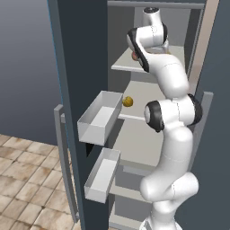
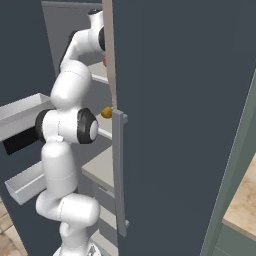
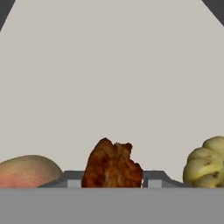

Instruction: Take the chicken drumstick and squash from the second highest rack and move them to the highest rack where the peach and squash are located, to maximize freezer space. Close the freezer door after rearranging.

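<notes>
In the hand view the brown chicken drumstick (image 3: 112,165) sits between my gripper's (image 3: 112,180) two fingertips (image 3: 72,179), which are shut on it, low over the pale highest rack (image 3: 112,78). The peach (image 3: 27,171) lies to its left and a pale yellow squash (image 3: 208,162) to its right. In the left base view my arm reaches up into the highest rack (image 1: 125,66), with a bit of the peach (image 1: 134,55) showing behind the wrist. The other squash (image 1: 128,101) (image 2: 106,112) lies on the second highest rack (image 1: 141,92). The freezer door (image 1: 72,90) stands open.
Two grey door bins (image 1: 99,117) (image 1: 102,175) jut from the open door toward the shelves. A vertical handle (image 1: 63,152) runs down the door's edge. A dark panel (image 2: 180,125) with its own handle (image 2: 119,170) stands close on the arm's right. Tiled floor (image 1: 27,179) lies left.
</notes>
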